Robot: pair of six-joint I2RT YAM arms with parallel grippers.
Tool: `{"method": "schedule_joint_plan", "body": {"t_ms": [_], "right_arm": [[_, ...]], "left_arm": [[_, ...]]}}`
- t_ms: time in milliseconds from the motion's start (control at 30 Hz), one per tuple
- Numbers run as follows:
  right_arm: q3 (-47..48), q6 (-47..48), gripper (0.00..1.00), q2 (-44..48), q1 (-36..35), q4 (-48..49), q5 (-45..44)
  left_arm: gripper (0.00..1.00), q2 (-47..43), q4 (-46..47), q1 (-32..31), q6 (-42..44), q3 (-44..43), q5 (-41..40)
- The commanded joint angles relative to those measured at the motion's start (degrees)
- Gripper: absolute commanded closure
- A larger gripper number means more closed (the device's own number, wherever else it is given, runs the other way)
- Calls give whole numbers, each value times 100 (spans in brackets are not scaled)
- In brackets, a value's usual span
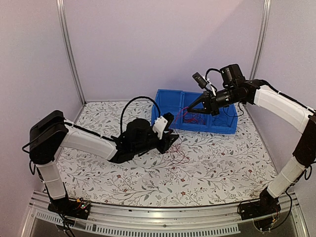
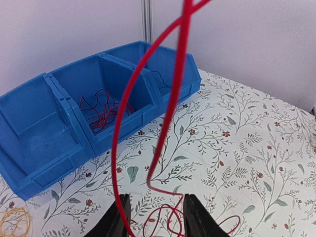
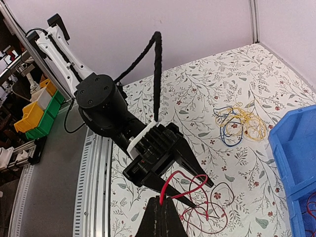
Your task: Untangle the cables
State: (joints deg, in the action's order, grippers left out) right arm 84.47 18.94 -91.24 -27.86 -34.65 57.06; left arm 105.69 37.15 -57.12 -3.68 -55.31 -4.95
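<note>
A red cable (image 2: 170,106) rises in a long loop from the table. Its upper end is pinched in my right gripper (image 3: 162,203), which is shut and hangs in front of the blue bin (image 1: 170,95). The loop's lower strands pass between the fingers of my left gripper (image 2: 155,221), whose jaws stand apart low over the table, not pressed on the wire. More red and dark cable (image 3: 210,213) lies coiled on the cloth under the left gripper (image 3: 203,196). A yellow and blue bundle (image 3: 240,123) lies apart.
The blue bin (image 2: 74,94) has several compartments, and its middle one holds red and dark wires (image 2: 101,112). A yellow coil (image 2: 12,222) lies on the floral cloth at its near left. White walls and metal posts close the table behind and at both sides.
</note>
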Motion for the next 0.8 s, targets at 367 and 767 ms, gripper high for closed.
{"method": "schedule_joint_plan", "body": {"t_ms": [367,767], "right_arm": [[341,74,100,82,-42,-259,545],[2037,991,100,26,-418,-1747,1460]], "left_arm": [[80,83,12,419,-864,-81,-964],[61,1488,244,933,-1528,-1280,-1904]]}}
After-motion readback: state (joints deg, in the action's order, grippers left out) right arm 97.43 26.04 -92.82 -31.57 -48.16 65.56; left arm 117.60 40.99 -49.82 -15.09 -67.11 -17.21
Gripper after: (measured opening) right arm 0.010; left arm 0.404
